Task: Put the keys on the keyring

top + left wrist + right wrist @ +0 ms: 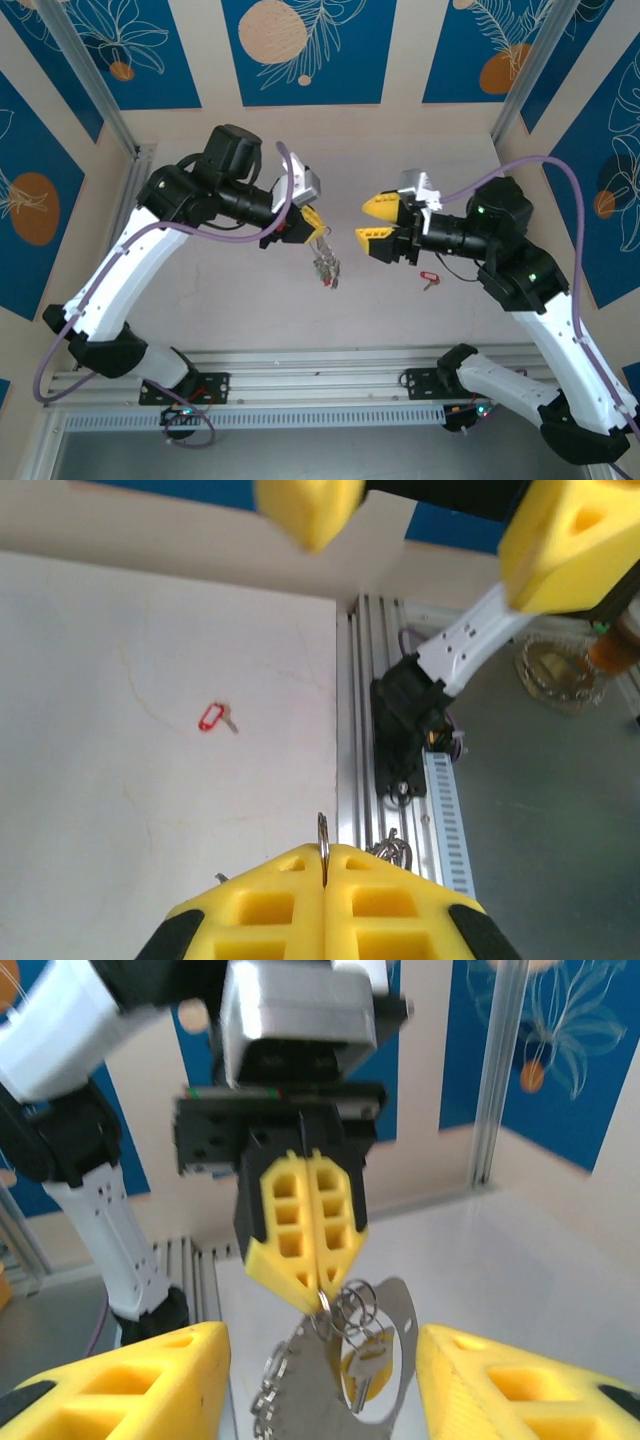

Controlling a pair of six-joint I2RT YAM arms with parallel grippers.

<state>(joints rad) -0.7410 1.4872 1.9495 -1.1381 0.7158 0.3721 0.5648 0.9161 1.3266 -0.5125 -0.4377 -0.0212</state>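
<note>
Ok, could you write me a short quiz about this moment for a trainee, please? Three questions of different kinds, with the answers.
1. True or false: the left hand is shut on the keyring.
2. Which colour is the head of the loose key lying on the table? A green, B red, C yellow.
3. Fill in the gap: the right hand faces the left one, and its fingers are ____ (open or shut).

Key: 1 true; 2 B; 3 open.
</note>
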